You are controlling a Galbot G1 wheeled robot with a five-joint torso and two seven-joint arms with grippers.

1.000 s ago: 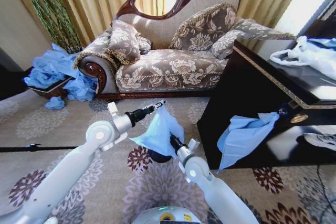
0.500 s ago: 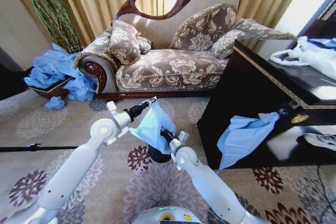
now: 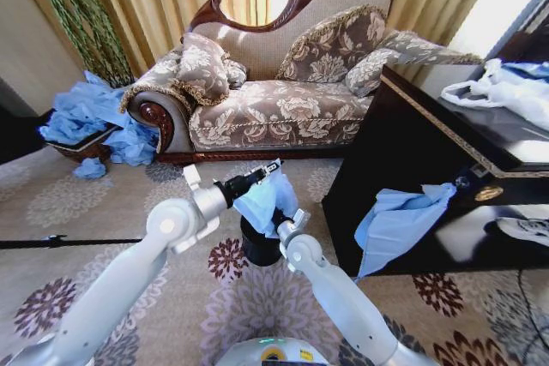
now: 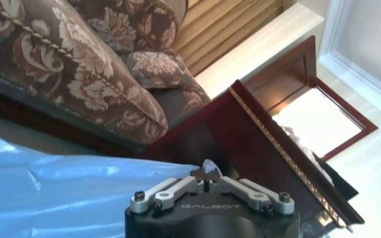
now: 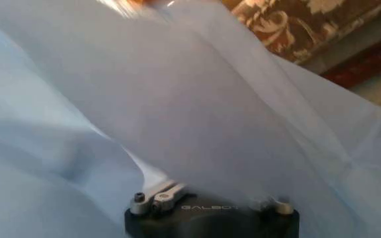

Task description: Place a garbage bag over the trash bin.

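**Bag held over the bin, not yet fitted**

Head view: the trash bin (image 3: 260,244), small, round and black, stands on the patterned carpet (image 3: 103,203) near the middle of the picture, at about 7 o'clock from the sofa (image 3: 283,83) and just beside the dark cabinet (image 3: 412,160). The garbage bag (image 3: 264,199), thin and light blue, hangs bunched right above the bin's mouth, its lower folds touching or nearly touching the rim. The left gripper (image 3: 273,166) meets the bag at its 12 o'clock edge; the right gripper (image 3: 281,227) comes up into the bag from 5 o'clock. A heap of blue bags (image 3: 86,122) lies at 9 o'clock beside the sofa, another blue bag (image 3: 399,220) droops from the cabinet, and a white bag (image 3: 502,92) rests on top.

Left wrist view: the left gripper (image 4: 207,176) has its fingers pinched together on an edge of the garbage bag (image 4: 58,193), with the sofa and cabinet beyond.

Right wrist view: the garbage bag (image 5: 177,99) drapes over the right gripper's body; I cannot tell how that gripper stands.

Judged from this, the bag has been brought to the bin, but its mouth is neither spread nor pulled down around the rim. Opening it and seating it over the rim is what remains.
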